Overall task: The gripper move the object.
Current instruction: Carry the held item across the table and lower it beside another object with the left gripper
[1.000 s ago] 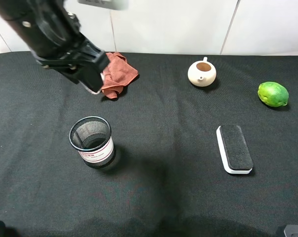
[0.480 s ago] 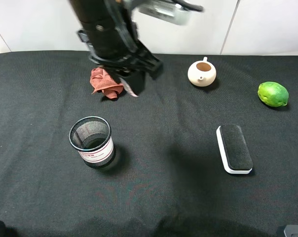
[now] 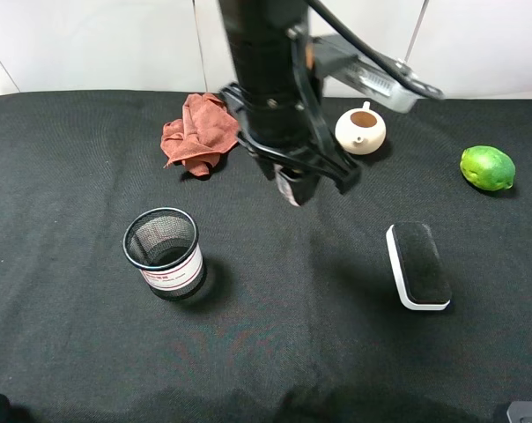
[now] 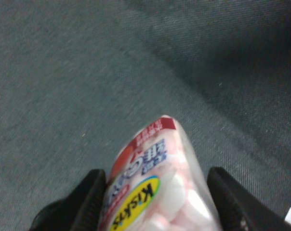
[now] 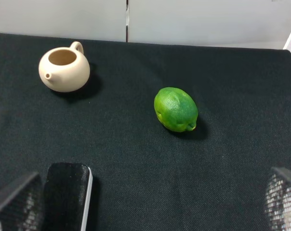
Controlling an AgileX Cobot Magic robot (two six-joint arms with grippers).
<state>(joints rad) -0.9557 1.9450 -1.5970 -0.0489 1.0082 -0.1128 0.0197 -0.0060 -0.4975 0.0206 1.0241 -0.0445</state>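
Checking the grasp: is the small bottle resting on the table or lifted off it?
Lifted: the bottle is clamped between the left end effector's jaws, its tip apart from the black cloth.

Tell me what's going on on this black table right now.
The left arm's black gripper is shut on a small clear bottle of pinkish-white candies, holding it above the black cloth-covered table, roughly between the rust-red rag and the cream teapot. The right gripper hangs open well above the table, holding nothing.
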